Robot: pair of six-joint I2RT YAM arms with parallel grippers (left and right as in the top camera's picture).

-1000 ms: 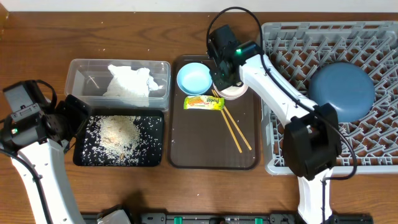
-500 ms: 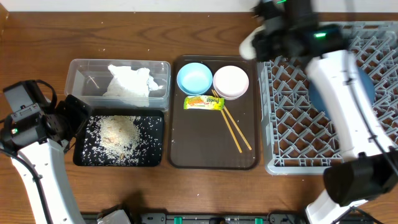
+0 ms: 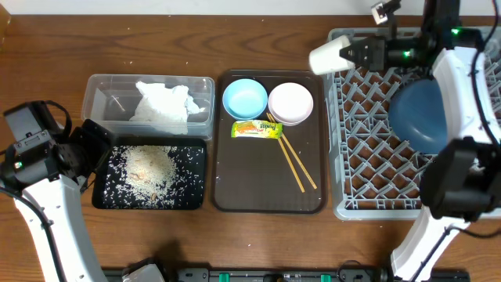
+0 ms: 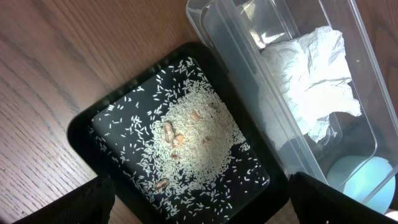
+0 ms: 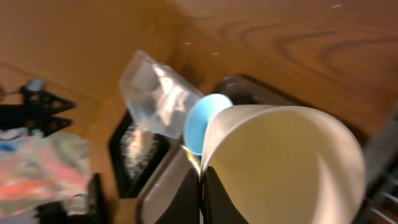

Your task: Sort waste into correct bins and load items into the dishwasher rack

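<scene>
One cup [image 3: 329,56] is now carried from tray [image 3: 250,184] to rack [image 3: 376,110], rim pinched in the right gripper [image 3: 354,53]; left gripper [image 3: 95,147] is held wide, empty.

Napkin [image 3: 163,102] in tub [image 3: 109,100]; rice [image 3: 149,167] in tray [image 3: 196,200] before it; plate [image 3: 427,117] in rack [image 3: 368,157], right; cup [image 3: 329,57] seemingly above rack's corner.

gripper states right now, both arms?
Left gripper: open, holding nothing.
Right gripper: shut on the rim of the cream cup.
</scene>
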